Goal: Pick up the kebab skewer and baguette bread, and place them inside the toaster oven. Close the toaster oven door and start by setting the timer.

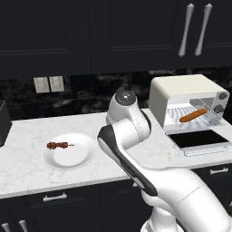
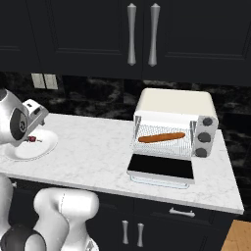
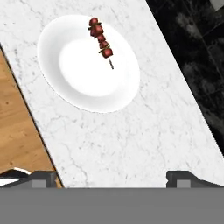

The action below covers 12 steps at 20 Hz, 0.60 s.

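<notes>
Wide-open, empty fingers hover over the worktop near the plate bearing the kebab skewer.

1. the left base view looks from behind the arm's left, forward and down over the marble counter; the white plate sits at 8 o'clock, the toaster oven at 3 o'clock, dark cabinets at 12.
2. the right base view looks from behind the arm's right, also forward and down; the toaster oven sits near centre, the white plate at 9 o'clock.
3. both share counter, plate and oven.
4. the hand view looks down on the counter from closer, the white plate at 11 o'clock, wood floor at 8 o'clock.
</notes>
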Available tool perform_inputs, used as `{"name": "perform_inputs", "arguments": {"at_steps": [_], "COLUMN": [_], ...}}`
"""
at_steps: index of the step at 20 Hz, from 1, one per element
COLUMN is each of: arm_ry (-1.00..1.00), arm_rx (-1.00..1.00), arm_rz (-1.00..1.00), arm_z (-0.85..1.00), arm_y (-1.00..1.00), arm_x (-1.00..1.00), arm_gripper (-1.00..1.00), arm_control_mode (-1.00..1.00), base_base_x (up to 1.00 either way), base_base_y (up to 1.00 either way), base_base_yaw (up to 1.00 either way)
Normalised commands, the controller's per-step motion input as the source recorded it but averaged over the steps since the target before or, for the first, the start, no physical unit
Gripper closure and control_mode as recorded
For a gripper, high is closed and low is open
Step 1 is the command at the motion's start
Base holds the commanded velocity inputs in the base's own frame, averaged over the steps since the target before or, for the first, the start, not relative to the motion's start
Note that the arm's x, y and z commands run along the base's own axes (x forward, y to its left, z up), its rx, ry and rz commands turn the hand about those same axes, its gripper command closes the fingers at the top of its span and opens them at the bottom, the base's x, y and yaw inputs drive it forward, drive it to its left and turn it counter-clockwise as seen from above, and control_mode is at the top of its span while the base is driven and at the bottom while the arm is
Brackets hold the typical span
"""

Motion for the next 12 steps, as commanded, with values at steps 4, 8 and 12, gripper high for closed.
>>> {"name": "perform_inputs", "arguments": {"at_steps": [4, 8, 12], "arm_ry": [0.04, 0.03, 0.18], "arm_rx": [0.03, 0.07, 0.08], "arm_rz": [-0.06, -0.03, 0.00], "arm_z": [-0.01, -0.20, -0.26], "arm_y": [1.00, 0.82, 0.36], "arm_x": [0.33, 0.27, 0.30], "arm_gripper": [-1.00, -1.00, -1.00], "arm_control_mode": [-1.00, -1.00, -1.00], "base_base_x": [0.00, 0.00, 0.00], "base_base_y": [0.00, 0.00, 0.00], "base_base_yaw": [0.00, 0.00, 0.00]}}
